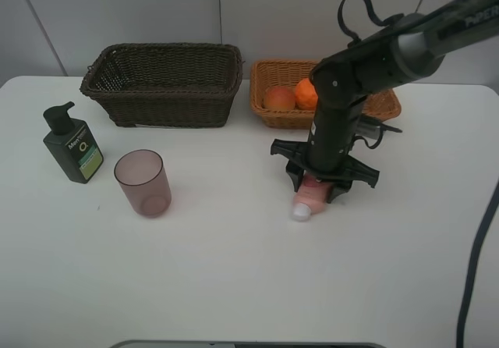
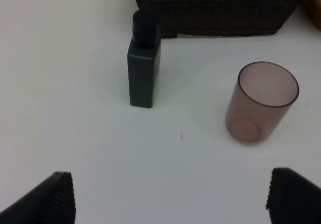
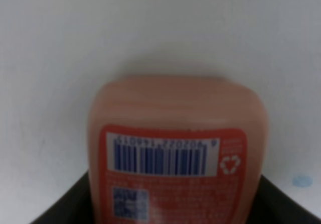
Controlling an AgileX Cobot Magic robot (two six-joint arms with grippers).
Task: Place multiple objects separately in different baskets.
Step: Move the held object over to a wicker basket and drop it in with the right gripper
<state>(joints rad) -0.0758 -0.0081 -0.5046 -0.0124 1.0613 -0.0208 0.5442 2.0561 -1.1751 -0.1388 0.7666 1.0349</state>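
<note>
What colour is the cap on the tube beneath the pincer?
White; the cap tops a pink tube. Best seen in the exterior high view.

Pump bottle (image 2: 144,71) and mauve cup (image 2: 261,103) stand near the dark basket (image 2: 215,10) — fingers (image 2: 45,201) apart.

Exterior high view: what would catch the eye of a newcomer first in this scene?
The black right pincer stands out first, shut on the pink tube on the white table, in front of the tan basket. Next come two orange fruits inside that basket, and the mauve cup upright beside the dark pump bottle on the left.
</note>
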